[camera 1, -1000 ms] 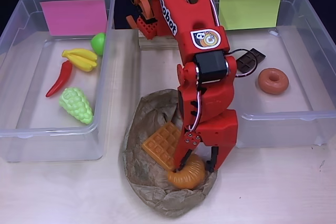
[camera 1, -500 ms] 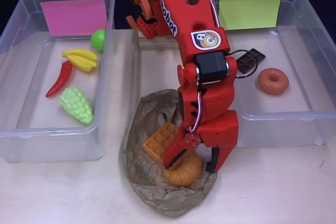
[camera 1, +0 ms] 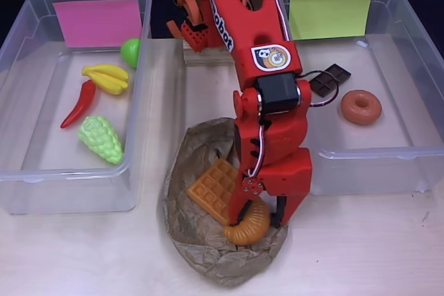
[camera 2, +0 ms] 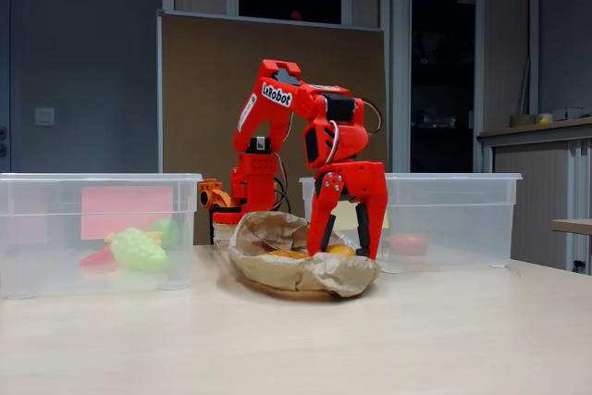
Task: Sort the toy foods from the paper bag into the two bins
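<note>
The orange croissant (camera 1: pixel 248 225) is curved and ribbed, and it lies in the near end of the crumpled brown paper bag (camera 1: pixel 198 254). The red gripper (camera 1: pixel 258 221) points down with a finger on each side of it, closing on it. Just beside it the square orange waffle (camera 1: pixel 214 189) lies flat in the bag. Bare table (camera 1: pixel 361 254) is around the bag's near edge. Farther, the pink-label bin (camera 1: pixel 69 171) holds grapes (camera 1: pixel 101 139), chili (camera 1: pixel 78 104), bananas (camera 1: pixel 106 77) and apple (camera 1: pixel 130 51); the yellow-green-label bin (camera 1: pixel 388 164) holds donut (camera 1: pixel 361 107) and chocolate bar (camera 1: pixel 330 79).
</note>
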Motion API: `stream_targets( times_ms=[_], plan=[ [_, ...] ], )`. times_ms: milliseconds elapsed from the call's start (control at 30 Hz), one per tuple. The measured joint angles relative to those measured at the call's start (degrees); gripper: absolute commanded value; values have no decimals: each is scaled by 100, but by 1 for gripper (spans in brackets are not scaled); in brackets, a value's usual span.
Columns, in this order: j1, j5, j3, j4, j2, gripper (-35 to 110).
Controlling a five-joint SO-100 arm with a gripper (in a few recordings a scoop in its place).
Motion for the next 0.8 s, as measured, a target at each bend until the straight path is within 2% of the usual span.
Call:
stream_targets(
  times_ms=[267,567,800],
  plan=[
    [9,35,-62,132,0,1],
    [202,-466,-501,773,53,0],
    [650,-1037,-747,1934,721,0]
  ],
)
